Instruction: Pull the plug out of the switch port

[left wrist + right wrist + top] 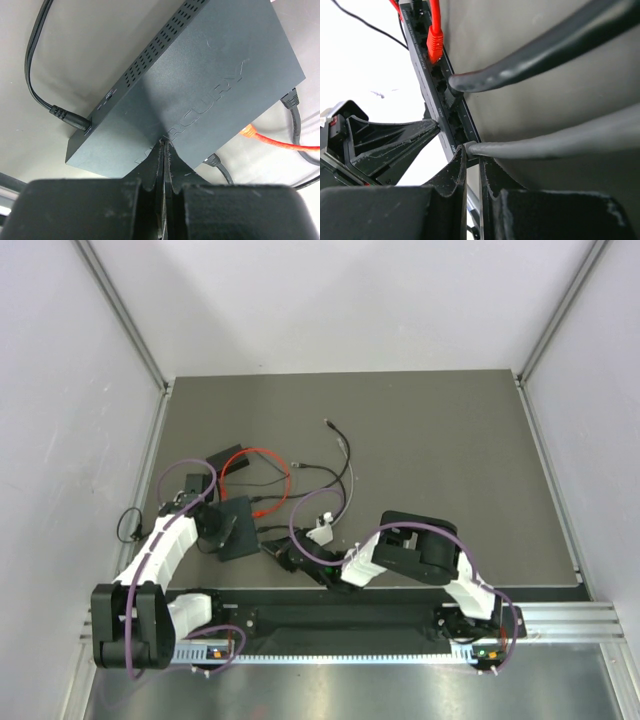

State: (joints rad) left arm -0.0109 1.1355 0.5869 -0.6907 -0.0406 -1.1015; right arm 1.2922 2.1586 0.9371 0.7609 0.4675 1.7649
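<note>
A grey-brown table mat (pixel 450 460) lies between plain white walls, with two arms bolted at its 6 o'clock edge. The switch (pixel 235 530) lies flat at about 8 o'clock from the mat's centre, and one smaller black adapter brick (pixel 225 458) sits just beyond it at 12 o'clock. The left gripper (pixel 165 150) has its fingers together, tips against the switch's top near one edge. A tangle of cables crowds the port edge, at 3 o'clock of the switch. Four plugs sit there: one red plug (pixel 435 42), two dark ones and a grey one. A single power lead (pixel 70 118) enters another edge. The right gripper (pixel 471 160) reaches in from 4 o'clock, its fingers clamped on the plug (pixel 470 146) of the grey cable, which is seated in its port.
</note>
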